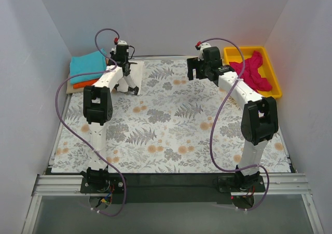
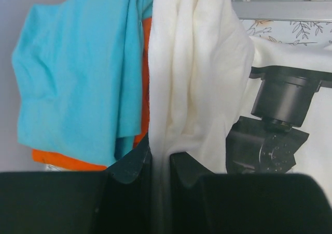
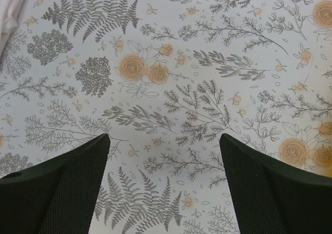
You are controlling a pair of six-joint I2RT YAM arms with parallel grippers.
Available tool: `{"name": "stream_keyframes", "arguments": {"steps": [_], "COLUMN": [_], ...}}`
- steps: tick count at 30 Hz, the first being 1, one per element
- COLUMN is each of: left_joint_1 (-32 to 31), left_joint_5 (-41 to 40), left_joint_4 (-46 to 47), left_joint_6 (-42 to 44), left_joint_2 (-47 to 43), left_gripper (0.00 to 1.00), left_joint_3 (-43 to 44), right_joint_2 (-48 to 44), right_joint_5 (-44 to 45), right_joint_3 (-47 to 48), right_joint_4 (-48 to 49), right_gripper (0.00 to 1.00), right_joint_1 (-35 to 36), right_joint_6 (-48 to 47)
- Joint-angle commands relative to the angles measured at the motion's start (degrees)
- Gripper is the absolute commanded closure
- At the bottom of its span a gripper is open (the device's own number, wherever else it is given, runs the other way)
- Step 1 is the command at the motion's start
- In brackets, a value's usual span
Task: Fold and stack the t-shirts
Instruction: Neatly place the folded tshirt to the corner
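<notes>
Left claw [image 2: 160, 160] pinches cream-white t-shirt [image 2: 197, 63]; right claw [image 3: 163, 143] wide open.

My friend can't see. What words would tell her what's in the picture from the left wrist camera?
The left gripper pinches a bunched cream-white t-shirt between its two black fingers. Left of it, a teal t-shirt lies over an orange t-shirt; the floral table cloth peeks in at the top right.

A floral cloth [image 1: 171, 125] is covering the desk [image 1: 171, 178]. At the far left an orange t-shirt [image 1: 83, 83] is lying under a teal t-shirt [image 1: 87, 65], with a cream-white t-shirt [image 1: 136, 70] lying beside them. A yellow bin [image 1: 244, 50] is sitting far right.
</notes>
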Motion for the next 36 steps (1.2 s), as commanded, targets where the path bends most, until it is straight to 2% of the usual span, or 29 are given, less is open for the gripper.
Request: {"name": "stream_keyframes", "arguments": {"steps": [1, 7, 14, 24, 36], "left_joint_1": [-0.17, 0.09, 0.09, 0.18, 0.62], "left_joint_5": [-4.98, -7.54, -9.56, -8.42, -5.87], "left_joint_4": [5.3, 9.07, 21.8, 23.4, 25.69], "left_joint_6": [7.53, 12.18, 23.16, 25.9, 29.77], "left_joint_2": [-0.57, -1.44, -1.8, -0.83, -2.5], "left_gripper": [1.0, 1.0, 1.0, 1.0, 1.0], "left_joint_3": [2.9, 6.16, 6.6, 13.01, 15.65], "right_joint_2": [-2.93, -2.32, -2.41, -2.41, -1.97], "right_joint_5": [-0.81, -1.34, -1.69, -1.6, -1.69], "right_joint_3": [0.23, 0.32, -0.12, -0.91, -1.09], "right_joint_4": [1.34, 1.25, 1.25, 1.25, 1.25], "right_gripper": [0.22, 0.22, 0.23, 0.23, 0.24], "right_joint_1": [-0.29, -0.29, -0.29, -0.3, -0.3], "right_joint_6": [-0.49, -0.14, -0.23, -0.22, 0.04]}}
